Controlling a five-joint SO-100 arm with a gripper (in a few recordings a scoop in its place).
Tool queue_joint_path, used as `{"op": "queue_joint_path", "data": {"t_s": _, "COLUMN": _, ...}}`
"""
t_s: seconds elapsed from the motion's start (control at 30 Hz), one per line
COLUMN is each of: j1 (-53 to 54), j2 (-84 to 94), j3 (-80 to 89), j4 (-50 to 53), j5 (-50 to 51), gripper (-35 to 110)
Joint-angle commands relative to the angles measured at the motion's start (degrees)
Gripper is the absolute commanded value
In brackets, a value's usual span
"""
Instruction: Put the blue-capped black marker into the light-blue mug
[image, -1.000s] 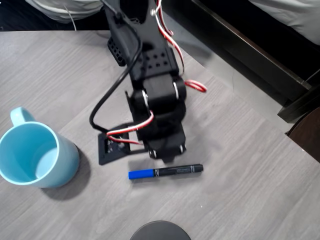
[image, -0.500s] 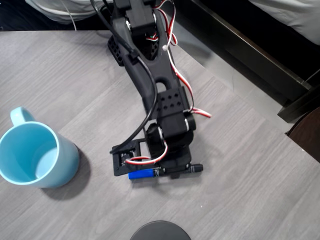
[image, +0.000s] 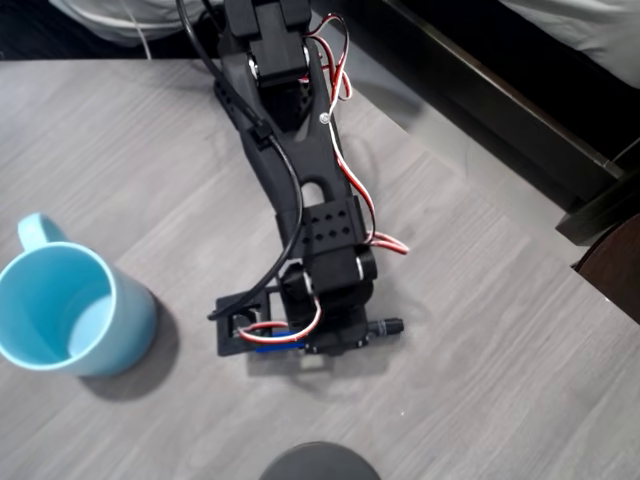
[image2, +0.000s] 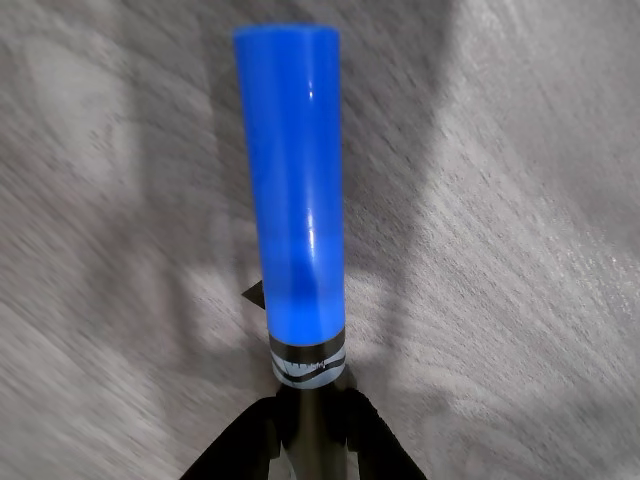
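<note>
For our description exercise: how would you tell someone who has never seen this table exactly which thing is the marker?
Start at the grey wood-grain table and follow the black arm down to its end effector. The marker lies flat under it, right of the pale blue mug in the overhead view. It is the slim black stick with a bright blue cap.

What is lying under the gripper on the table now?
The blue-capped black marker lies on the table under the gripper. The arm covers most of the barrel in the overhead view; only its two ends show.
</note>
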Motion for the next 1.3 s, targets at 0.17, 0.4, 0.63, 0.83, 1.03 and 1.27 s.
{"op": "queue_joint_path", "data": {"t_s": 0.17, "j1": 2.5, "j2": 17.3, "j3": -1.7, "j4": 5.3, "j5": 0.4, "gripper": 0}}
{"op": "queue_joint_path", "data": {"t_s": 0.4, "j1": 10.5, "j2": 40.1, "j3": -1.2, "j4": 9.1, "j5": 4.2, "gripper": 0}}
{"op": "queue_joint_path", "data": {"t_s": 0.63, "j1": 27.9, "j2": 51.8, "j3": 1.6, "j4": 9.1, "j5": 12.6, "gripper": 0}}
{"op": "queue_joint_path", "data": {"t_s": 0.83, "j1": 38.8, "j2": 60.6, "j3": 24.6, "j4": -17.0, "j5": 23.1, "gripper": 0}}
{"op": "queue_joint_path", "data": {"t_s": 1.03, "j1": 39.6, "j2": 59.9, "j3": 31.0, "j4": -26.3, "j5": 28.2, "gripper": 0}}
{"op": "queue_joint_path", "data": {"t_s": 1.27, "j1": 39.0, "j2": 55.8, "j3": 31.0, "j4": -32.3, "j5": 30.4, "gripper": 0}}
